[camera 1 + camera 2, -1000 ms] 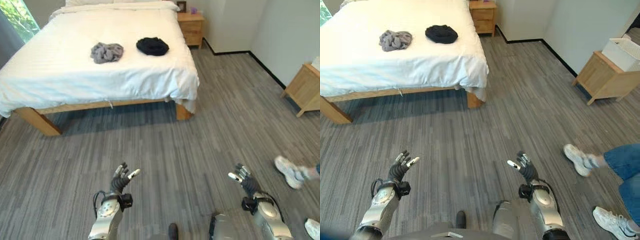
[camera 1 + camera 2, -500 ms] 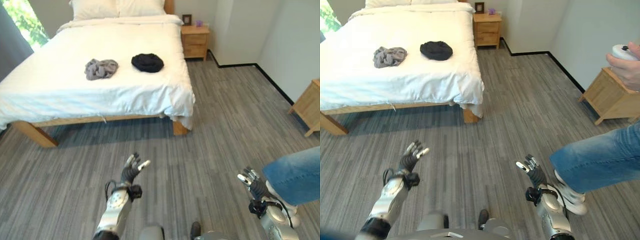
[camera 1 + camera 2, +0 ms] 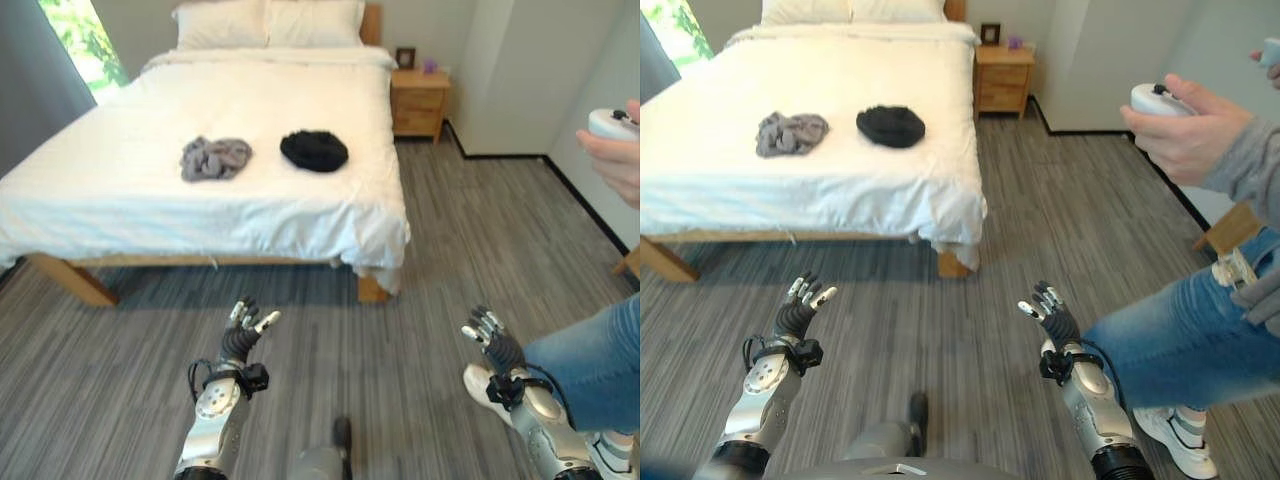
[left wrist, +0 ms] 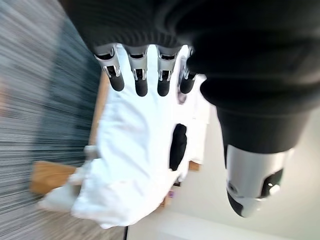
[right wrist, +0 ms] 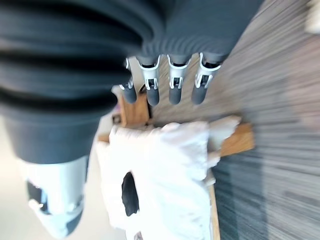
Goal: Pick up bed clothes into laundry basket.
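Left eye view: one bed (image 3: 120, 190) ahead, well apart from both hands. Best walk up close to it before reaching. Two garments lie on it: grey bundle (image 3: 215, 157), black bundle (image 3: 314, 150). One person's hand (image 3: 1185, 125) holds a controller. Left hand (image 3: 241, 338) and right hand (image 3: 492, 341) hold nothing, fingers relaxed.

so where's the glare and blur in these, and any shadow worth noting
Left eye view: daylight from the window washes out the white bed, and a dark shadow lies on the floor under its foot edge. Right eye view: the grey clothes and black clothes stay distinct against the bright sheet. Left wrist view: floor streaked with blur past the left hand. Right wrist view: same streaking beside the right hand.
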### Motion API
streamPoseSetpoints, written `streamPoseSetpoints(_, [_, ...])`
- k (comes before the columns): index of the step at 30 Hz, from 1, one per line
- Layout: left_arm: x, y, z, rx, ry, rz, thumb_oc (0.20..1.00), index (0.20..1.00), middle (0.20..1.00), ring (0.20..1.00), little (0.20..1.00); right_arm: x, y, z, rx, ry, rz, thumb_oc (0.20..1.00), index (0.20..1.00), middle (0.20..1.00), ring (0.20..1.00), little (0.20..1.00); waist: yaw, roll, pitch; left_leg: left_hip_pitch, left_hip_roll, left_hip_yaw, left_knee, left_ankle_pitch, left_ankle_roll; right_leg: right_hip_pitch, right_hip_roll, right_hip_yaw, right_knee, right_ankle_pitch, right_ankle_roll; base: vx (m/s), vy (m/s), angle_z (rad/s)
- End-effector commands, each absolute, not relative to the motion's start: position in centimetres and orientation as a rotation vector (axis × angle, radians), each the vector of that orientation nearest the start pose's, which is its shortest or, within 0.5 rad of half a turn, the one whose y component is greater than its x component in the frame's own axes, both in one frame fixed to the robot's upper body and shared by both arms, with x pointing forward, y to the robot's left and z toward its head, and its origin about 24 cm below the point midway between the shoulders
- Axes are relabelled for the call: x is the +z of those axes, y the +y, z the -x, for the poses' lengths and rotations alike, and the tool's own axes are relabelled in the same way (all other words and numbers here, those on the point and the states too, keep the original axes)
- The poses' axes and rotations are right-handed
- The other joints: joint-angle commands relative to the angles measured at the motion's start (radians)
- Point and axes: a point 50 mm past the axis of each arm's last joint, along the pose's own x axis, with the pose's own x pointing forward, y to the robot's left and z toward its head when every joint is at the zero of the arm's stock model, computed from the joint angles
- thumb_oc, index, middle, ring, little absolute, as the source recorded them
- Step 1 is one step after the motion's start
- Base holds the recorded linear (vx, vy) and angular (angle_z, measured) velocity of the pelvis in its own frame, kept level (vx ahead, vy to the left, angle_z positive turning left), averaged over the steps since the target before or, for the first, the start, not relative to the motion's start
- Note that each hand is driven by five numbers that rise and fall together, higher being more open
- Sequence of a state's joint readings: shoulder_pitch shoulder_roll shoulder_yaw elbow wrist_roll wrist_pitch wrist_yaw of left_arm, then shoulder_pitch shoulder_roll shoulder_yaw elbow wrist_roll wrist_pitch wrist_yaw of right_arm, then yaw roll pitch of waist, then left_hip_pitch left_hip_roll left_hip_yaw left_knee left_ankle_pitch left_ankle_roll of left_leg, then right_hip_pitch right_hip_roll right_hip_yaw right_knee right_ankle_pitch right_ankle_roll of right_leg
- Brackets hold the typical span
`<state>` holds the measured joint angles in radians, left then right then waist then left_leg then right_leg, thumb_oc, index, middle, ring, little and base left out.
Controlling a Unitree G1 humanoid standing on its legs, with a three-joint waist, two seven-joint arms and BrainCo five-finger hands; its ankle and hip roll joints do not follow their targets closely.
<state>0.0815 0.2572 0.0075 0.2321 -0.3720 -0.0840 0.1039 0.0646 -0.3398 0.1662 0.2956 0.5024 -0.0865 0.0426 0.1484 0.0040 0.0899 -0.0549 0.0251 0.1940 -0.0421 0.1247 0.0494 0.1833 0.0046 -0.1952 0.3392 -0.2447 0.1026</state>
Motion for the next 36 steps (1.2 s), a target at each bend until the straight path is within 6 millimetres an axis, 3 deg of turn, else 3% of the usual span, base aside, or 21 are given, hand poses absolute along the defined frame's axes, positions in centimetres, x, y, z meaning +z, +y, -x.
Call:
streamPoseSetpoints(1, [2.8, 23.2, -24.6, 0.187, 0.048, 0.0, 1.0, 1.0, 1.0, 1.0, 1.0, 0.6, -18.8, -25.0, 0.097, 0.141, -0.181, 1.0, 1.0, 1.0, 1.0, 1.0, -0.013, -0.055, 0.004, -0.002, -0.073, -0.029, 0.069, -0.041, 0.014, -0.109, -0.197, 0.032, 0.276, 0.457, 0.069, 0.31, 0.187, 0.16])
streamPoseSetpoints(2, [3.1, 23.0, -24.8, 0.17, 0.04, -0.017, 1.0, 1.0, 1.0, 1.0, 1.0, 0.9, -18.7, -25.1, 0.108, 0.133, -0.162, 1.0, 1.0, 1.0, 1.0, 1.0, -0.025, -0.038, 0.008, 0.031, -0.065, -0.045, 0.057, -0.059, 0.02, -0.158, -0.2, 0.011, 0.313, 0.433, 0.057, 0.29, 0.099, 0.72])
streamPoseSetpoints(3, [3.4, 22.9, -25.0, 0.151, 0.032, -0.032, 1.0, 1.0, 1.0, 1.0, 1.0, 1.2, -18.7, -25.3, 0.119, 0.125, -0.139, 1.0, 1.0, 1.0, 1.0, 1.0, -0.036, -0.034, 0.011, 0.06, -0.064, -0.061, 0.048, -0.071, 0.021, -0.189, -0.238, -0.016, 0.315, 0.414, 0.05, 0.33, -0.014, 1.23])
streamPoseSetpoints(4, [3.8, 22.9, -25.3, 0.133, 0.017, -0.047, 1.0, 1.0, 1.0, 1.0, 1.0, 1.5, -18.7, -25.6, 0.123, 0.113, -0.132, 1.0, 1.0, 1.0, 1.0, 1.0, -0.045, -0.037, 0.019, 0.088, -0.063, -0.076, 0.037, -0.083, 0.012, -0.204, -0.302, -0.053, 0.26, 0.379, 0.043, 0.23, -0.05, 1.31])
streamPoseSetpoints(5, [3.9, 22.9, -25.3, 0.133, 0.016, -0.047, 1.0, 1.0, 1.0, 1.0, 1.0, 1.5, -18.7, -25.6, 0.123, 0.112, -0.132, 1.0, 1.0, 1.0, 1.0, 1.0, -0.049, -0.035, 0.019, 0.087, -0.061, -0.08, 0.036, -0.081, 0.012, -0.201, -0.3, -0.059, 0.256, 0.381, 0.041, 0.32, -0.173, 1.1])
streamPoseSetpoints(6, [4.1, 22.4, -25.3, 0.102, 0.004, -0.031, 1.0, 1.0, 1.0, 1.0, 1.0, 1.7, -18.8, -25.7, 0.125, 0.112, -0.134, 1.0, 1.0, 1.0, 1.0, 1.0, -0.062, -0.03, 0.022, 0.114, -0.049, -0.122, 0.026, -0.094, -0.004, -0.224, -0.333, -0.058, 0.141, 0.377, 0.039, 0.32, -0.218, 0.8])
streamPoseSetpoints(10, [4.0, 21.5, -25.3, 0.037, 0.007, -0.039, 1.0, 1.0, 1.0, 1.0, 1.0, 2.1, -19.1, -25.8, 0.132, 0.101, -0.089, 1.0, 1.0, 1.0, 1.0, 1.0, -0.088, -0.067, 0.029, 0.174, -0.035, -0.206, 0.02, -0.163, -0.044, -0.234, -0.279, 0.095, -0.223, 0.377, 0.075, 0.4, -0.272, 0.85])
streamPoseSetpoints(12, [4.0, 20.9, -25.5, 0.0, 0.008, -0.04, 1.0, 1.0, 1.0, 1.0, 1.0, 1.8, -19.6, -25.2, 0.113, 0.111, -0.097, 1.0, 1.0, 1.0, 1.0, 1.0, -0.106, -0.086, 0.027, 0.197, -0.026, -0.261, 0.013, -0.188, -0.057, -0.258, -0.251, 0.223, -0.323, 0.394, 0.111, 0.33, -0.214, 0.52])
streamPoseSetpoints(13, [4.0, 20.9, -25.5, -0.001, 0.008, -0.04, 1.0, 1.0, 1.0, 1.0, 1.0, 1.9, -19.6, -25.2, 0.113, 0.111, -0.097, 1.0, 1.0, 1.0, 1.0, 1.0, -0.106, -0.088, 0.027, 0.191, -0.028, -0.261, 0.016, -0.184, -0.058, -0.262, -0.253, 0.225, -0.324, 0.401, 0.111, 0.36, -0.29, 0.79])
streamPoseSetpoints(14, [3.9, 20.2, -25.6, -0.037, 0.01, -0.049, 1.0, 1.0, 1.0, 1.0, 1.0, 1.6, -20.4, -24.4, 0.089, 0.117, -0.104, 1.0, 1.0, 1.0, 1.0, 1.0, -0.119, -0.102, 0.023, 0.209, -0.015, -0.32, 0.013, -0.201, -0.07, -0.29, -0.237, 0.304, -0.367, 0.431, 0.132, 0.34, -0.346, 0.85])
streamPoseSetpoints(17, [3.8, 19.9, -25.5, -0.064, 0.016, -0.057, 1.0, 1.0, 1.0, 1.0, 1.0, 1.8, -21.1, -23.9, 0.072, 0.105, -0.128, 1.0, 1.0, 1.0, 1.0, 1.0, -0.129, -0.112, 0.02, 0.227, 0.021, -0.375, 0.018, -0.213, -0.095, -0.284, -0.244, 0.271, -0.339, 0.439, 0.135, 0.33, -0.415, 0.99])
streamPoseSetpoints(19, [3.9, 19.9, -25.4, -0.068, 0.015, -0.057, 1.0, 1.0, 1.0, 1.0, 1.0, 1.7, -21.7, -23.6, 0.071, 0.111, -0.12, 1.0, 1.0, 1.0, 1.0, 1.0, -0.128, -0.106, 0.007, 0.225, 0.064, -0.397, 0.029, -0.207, -0.116, -0.285, -0.228, 0.253, -0.292, 0.373, 0.12, 0.18, -0.318, 0.71])
streamPoseSetpoints(21, [4.0, 19.7, -25.6, -0.064, 0.004, -0.036, 1.0, 1.0, 1.0, 1.0, 1.0, 1.8, -22.3, -23.7, 0.056, 0.113, -0.099, 1.0, 1.0, 1.0, 1.0, 1.0, -0.126, -0.096, 0.015, 0.186, 0.103, -0.41, 0.104, -0.14, -0.151, -0.274, -0.204, 0.23, -0.265, 0.34, 0.088, 0.14, -0.331, 0.37])
streamPoseSetpoints(23, [4.3, 19.2, -26.1, -0.058, -0.007, 0.033, 1.0, 1.0, 1.0, 1.0, 1.0, 2.4, -22.8, -24.0, 0.036, 0.084, -0.135, 1.0, 1.0, 1.0, 1.0, 1.0, -0.126, -0.105, 0.053, 0.064, 0.123, -0.361, 0.286, -0.021, -0.159, -0.228, -0.203, 0.165, -0.258, 0.31, 0.051, 0.0, -0.361, 0.44])
streamPoseSetpoints(25, [4.4, 19.3, -26.3, -0.047, -0.011, 0.058, 1.0, 1.0, 1.0, 1.0, 1.0, 2.3, -23.1, -23.7, 0.022, 0.093, -0.148, 1.0, 1.0, 1.0, 1.0, 1.0, -0.131, -0.124, 0.074, -0.003, 0.14, -0.267, 0.377, 0.014, -0.139, -0.189, -0.199, 0.107, -0.279, 0.304, 0.018, -0.02, -0.34, 0.88])
streamPoseSetpoints(26, [4.4, 19.3, -26.3, -0.047, -0.011, 0.058, 1.0, 1.0, 1.0, 1.0, 1.0, 2.3, -23.1, -23.7, 0.022, 0.093, -0.148, 1.0, 1.0, 1.0, 1.0, 1.0, -0.13, -0.123, 0.074, -0.004, 0.141, -0.267, 0.38, 0.012, -0.139, -0.188, -0.198, 0.106, -0.281, 0.304, 0.018, 0.03, -0.335, 0.8])
streamPoseSetpoints(27, [4.5, 19.2, -26.4, -0.051, -0.011, 0.061, 1.0, 1.0, 1.0, 1.0, 1.0, 1.8, -23.4, -23.2, 0.007, 0.119, -0.152, 1.0, 1.0, 1.0, 1.0, 1.0, -0.126, -0.127, 0.076, -0.036, 0.111, -0.189, 0.367, -0.014, -0.139, -0.155, -0.188, 0.065, -0.308, 0.297, 0.012, 0.04, -0.248, 0.56])
streamPoseSetpoints(28, [4.4, 19.0, -26.5, -0.055, -0.008, 0.064, 1.0, 1.0, 1.0, 1.0, 1.0, 1.8, -23.4, -23.2, 0.002, 0.12, -0.156, 1.0, 1.0, 1.0, 1.0, 1.0, -0.128, -0.125, 0.075, -0.048, 0.091, -0.161, 0.346, -0.032, -0.138, -0.144, -0.184, 0.052, -0.32, 0.296, 0.012, 0.07, -0.287, 0.61])
streamPoseSetpoints(30, [3.7, 18.6, -26.3, -0.074, 0.023, 0.06, 1.0, 1.0, 1.0, 1.0, 1.0, 1.4, -23.1, -22.4, -0.006, 0.121, -0.221, 1.0, 1.0, 1.0, 1.0, 1.0, -0.133, -0.108, 0.059, -0.021, 0.06, -0.12, 0.23, -0.06, -0.118, -0.138, -0.167, 0.037, -0.328, 0.291, 0.014, 0.07, -0.084, 0.47])
streamPoseSetpoints(33, [3.7, 18.4, -26.3, -0.092, 0.028, 0.042, 1.0, 1.0, 1.0, 1.0, 1.0, 0.7, -22.9, -22.1, -0.008, 0.148, -0.217, 1.0, 1.0, 1.0, 1.0, 1.0, -0.138, -0.093, 0.049, 0.012, 0.051, -0.145, 0.181, -0.073, -0.116, -0.141, -0.16, 0.043, -0.323, 0.275, 0.014, 0.04, 0.005, 0.09])
streamPoseSetpoints(36, [3.2, 18.7, -25.8, -0.099, 0.051, 0.023, 1.0, 1.0, 1.0, 1.0, 1.0, -0.7, -21.5, -21.3, -0.014, 0.183, -0.33, 1.0, 1.0, 1.0, 1.0, 1.0, -0.149, -0.074, 0.027, 0.074, 0.032, -0.173, 0.099, -0.093, -0.111, -0.124, -0.157, 0.044, -0.35, 0.286, 0.022, 0.06, 0.03, 0.21])
